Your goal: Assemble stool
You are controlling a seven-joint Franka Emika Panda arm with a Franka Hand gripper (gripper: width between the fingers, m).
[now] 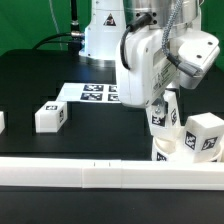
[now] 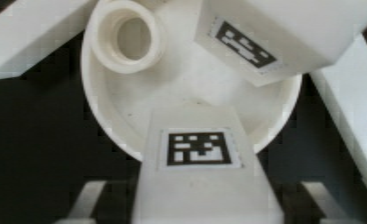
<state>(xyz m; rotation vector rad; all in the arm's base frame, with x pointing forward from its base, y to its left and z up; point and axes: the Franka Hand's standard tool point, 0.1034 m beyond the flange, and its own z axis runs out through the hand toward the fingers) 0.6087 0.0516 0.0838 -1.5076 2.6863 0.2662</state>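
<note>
At the exterior view's left edge there is a white piece, cut off by the frame. Near it one loose leg lies on the black table, its blank end turned toward the camera. Behind it lies the marker board, flat on the table. A long white rail runs along the whole front.

To the right of the middle, the arm comes down and the gripper holds the held leg. The long axis of this leg is nearly upright, only a little leaning, and its lower end points down to the seat.

In the wrist view the jaws stand about half closed, one of the fingers on each side of this leg. The leg runs from the gripper toward the middle of the seat, with its tag facing the camera. I cannot tell if its end already touches the seat.

On the seat there is a raised round socket. Beside it is the second leg, at the exterior view's far right. It stands at the seat's edge, with two tags to the camera.
</note>
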